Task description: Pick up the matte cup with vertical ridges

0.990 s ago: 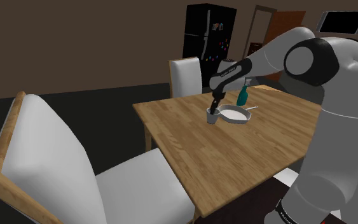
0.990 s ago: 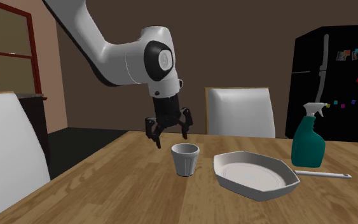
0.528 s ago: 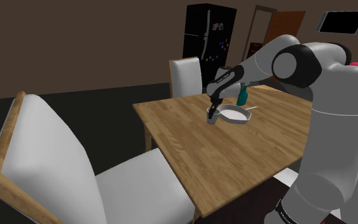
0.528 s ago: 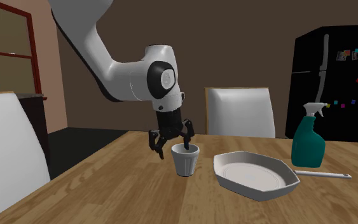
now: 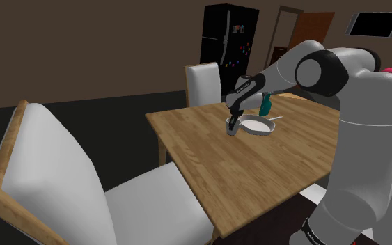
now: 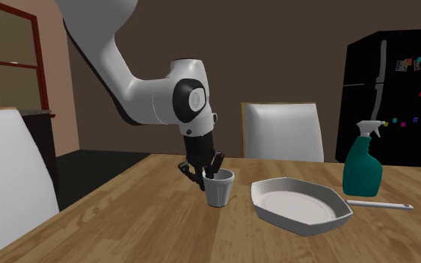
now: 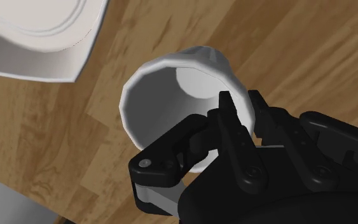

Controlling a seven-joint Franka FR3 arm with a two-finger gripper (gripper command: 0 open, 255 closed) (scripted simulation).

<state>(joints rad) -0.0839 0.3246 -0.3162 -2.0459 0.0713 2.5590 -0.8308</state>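
The pale, matte cup [image 6: 219, 190] with faceted, ridged sides stands upright on the wooden bench [image 6: 149, 224], just below the middle of the second exterior view and right of centre in the shoulder view [image 5: 232, 130]. The black pincer [image 6: 209, 176] comes down on it from above at a tilt, astride the rim on the side toward that view's left. In the wrist view the pincer [image 7: 241, 102] is drawn narrow on the cup [image 7: 165, 95], one finger [image 7: 225, 108] inside the mouth and the other against the outer wall, with the white wall clasped between them. The cup's base rests on the bench. Just beside it, toward the second exterior view's right, lies a white eight-sided dish [image 6: 298, 205], close to the cup but apart from it. Farther right stands a teal spray bottle [image 6: 362, 168], with a thin white utensil [image 6: 377, 204] lying at its foot. A white-backed chair [image 6: 283, 131] stands behind the bench, and a black fridge [image 6: 395, 97] fills the right edge.
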